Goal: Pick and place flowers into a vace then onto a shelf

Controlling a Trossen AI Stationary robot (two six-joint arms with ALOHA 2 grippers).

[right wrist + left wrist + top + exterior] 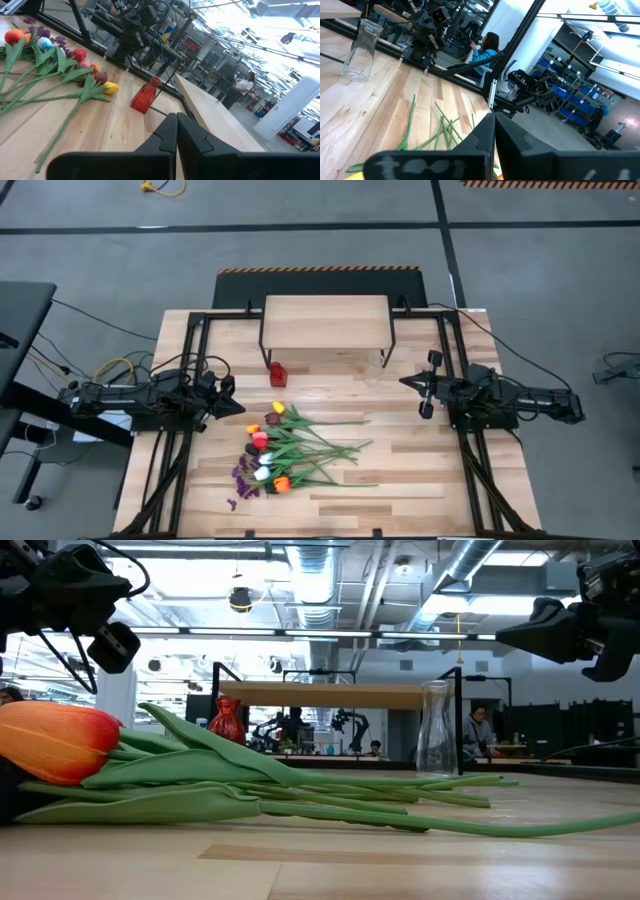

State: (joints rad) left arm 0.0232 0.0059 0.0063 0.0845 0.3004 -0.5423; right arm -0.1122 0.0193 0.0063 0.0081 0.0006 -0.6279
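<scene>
The flowers (290,450), tulips in several colours with purple sprigs, lie flat on the wooden table with their heads toward its left side and their green stems (440,131) toward its right. In the low view an orange tulip (50,740) lies nearest. A clear glass vase (378,363) and a small red vase (278,373) stand before the shelf (325,325) at the far side. My left gripper (236,406) hovers shut left of the flowers. My right gripper (406,381) hovers shut at the right, near the glass vase. Both point level, with nothing between their fingers (494,116) (176,116).
Black frame rails (455,380) run along the table's left and right sides. The shelf's thin black legs (263,345) stand on the table at the far side. People sit in the room beyond the table (487,47). Bare wood lies between the flowers and my right gripper.
</scene>
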